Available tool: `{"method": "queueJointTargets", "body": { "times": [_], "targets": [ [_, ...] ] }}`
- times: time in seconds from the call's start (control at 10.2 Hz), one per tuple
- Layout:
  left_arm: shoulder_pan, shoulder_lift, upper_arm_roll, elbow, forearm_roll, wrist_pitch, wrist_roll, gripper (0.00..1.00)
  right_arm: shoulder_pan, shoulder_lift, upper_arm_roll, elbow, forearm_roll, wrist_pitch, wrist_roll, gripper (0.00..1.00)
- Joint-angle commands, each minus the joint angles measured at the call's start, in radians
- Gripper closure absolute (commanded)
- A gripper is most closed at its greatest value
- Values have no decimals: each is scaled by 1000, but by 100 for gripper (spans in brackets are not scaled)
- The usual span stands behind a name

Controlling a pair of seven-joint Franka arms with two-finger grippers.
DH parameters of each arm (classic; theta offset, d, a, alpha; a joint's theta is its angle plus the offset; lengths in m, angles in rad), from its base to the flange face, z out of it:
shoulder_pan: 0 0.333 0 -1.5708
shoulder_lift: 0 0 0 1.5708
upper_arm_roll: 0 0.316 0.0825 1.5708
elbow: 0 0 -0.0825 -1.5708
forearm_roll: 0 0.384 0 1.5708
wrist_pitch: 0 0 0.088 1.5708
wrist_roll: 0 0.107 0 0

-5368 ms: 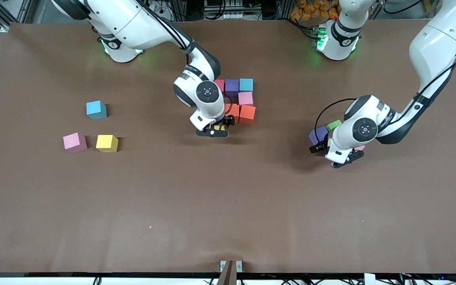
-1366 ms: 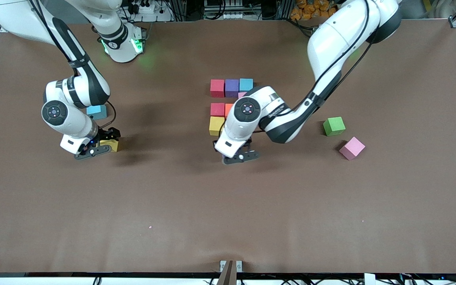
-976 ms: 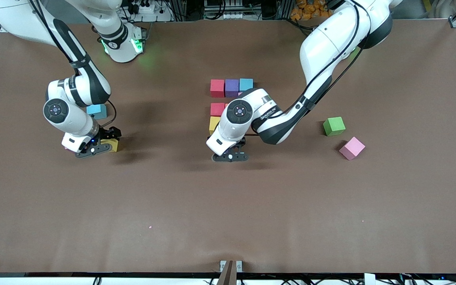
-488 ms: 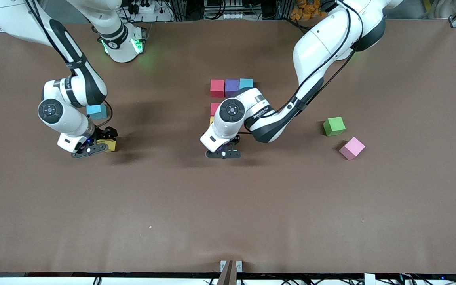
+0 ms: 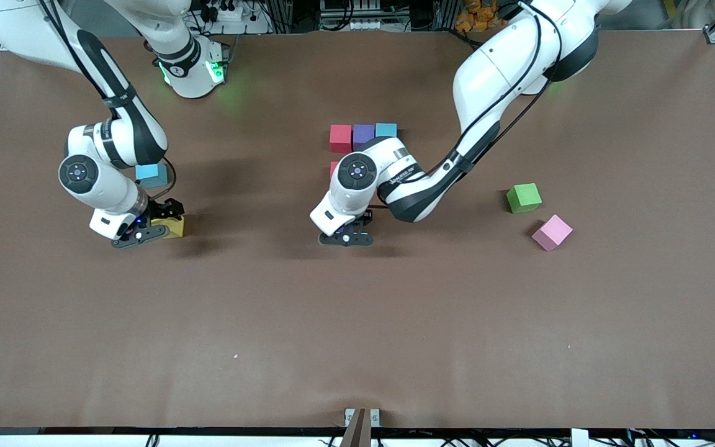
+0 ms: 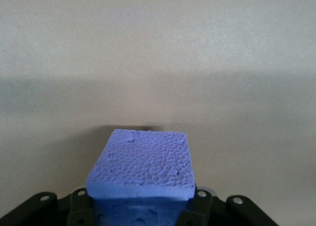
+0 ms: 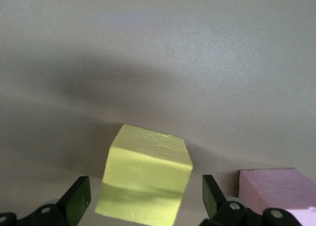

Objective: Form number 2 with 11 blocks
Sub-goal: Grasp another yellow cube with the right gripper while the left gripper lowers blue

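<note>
The number 2 in the front view shows a row of red [image 5: 340, 138], purple [image 5: 363, 133] and light blue [image 5: 386, 130] blocks. A second red block [image 5: 333, 167] peeks out below them, and the left arm hides the other blocks there. My left gripper [image 5: 346, 238] is low over the table beside this group, shut on a purple block [image 6: 143, 164]. My right gripper [image 5: 137, 234] is down at a yellow block [image 5: 170, 227]. Its open fingers [image 7: 79, 199] stand on either side of the yellow block [image 7: 145, 174] without touching it.
A pink block [image 7: 276, 191] lies right beside the yellow one. A light blue block [image 5: 150, 175] sits by the right arm's wrist. Toward the left arm's end lie a green cube [image 5: 524, 198] and another pink block [image 5: 552, 232].
My left gripper has carried the purple block from beside the green cube to the block group, drifting toward the right arm's end in the last second. The right gripper moved from the block group to the yellow block.
</note>
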Motion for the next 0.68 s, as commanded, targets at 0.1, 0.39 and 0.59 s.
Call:
{"method": "queueJointTargets", "body": {
  "times": [0.1,0.39,0.59],
  "targets": [
    [-30,15,24,34,-27,-16,31,72,-16,-30,32,-6,-6,-30,-6,0],
    [-32,15,24,32,-29,-33,54,72,-19,-19,31,-9,-6,-18,-17,0],
    [-33,21,24,34,-29,-39,56,72,-36,-19,29,-7,-6,-15,-35,0]
  ]
}}
